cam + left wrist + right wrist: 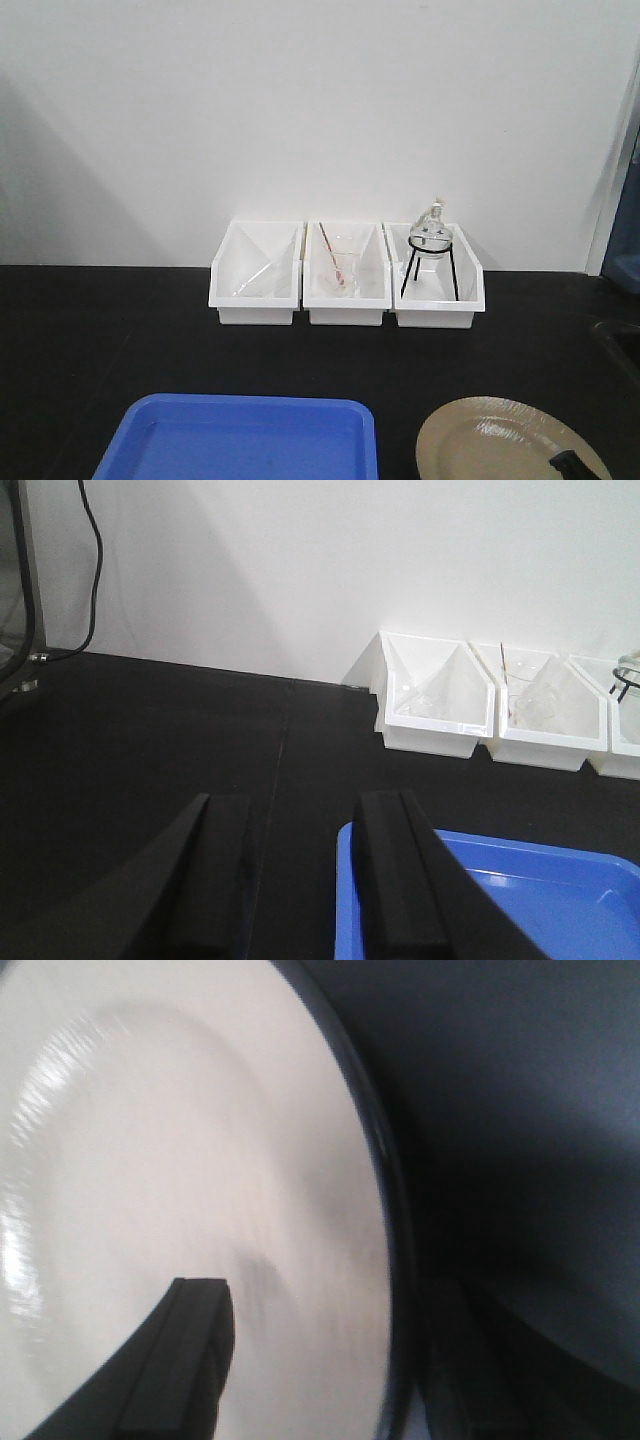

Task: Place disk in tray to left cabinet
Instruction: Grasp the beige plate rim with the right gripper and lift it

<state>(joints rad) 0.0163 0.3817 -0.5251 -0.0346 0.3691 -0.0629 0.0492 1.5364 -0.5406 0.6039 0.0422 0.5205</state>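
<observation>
With the disk (490, 440) lying on the worktop (100, 340) just right of the tray (245, 404), we should seat the right end effector (320, 1295), astride its rim but not visibly clamped, firmly before lifting level, while the left end effector (300, 810) hangs wide and empty.

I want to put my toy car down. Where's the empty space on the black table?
Best is the bare table left of the white bins and the tray. There's also a strip between bins and tray. Crowded: the narrow gap between tray and disk, and the disk's right rim, where the right gripper sits.
</observation>
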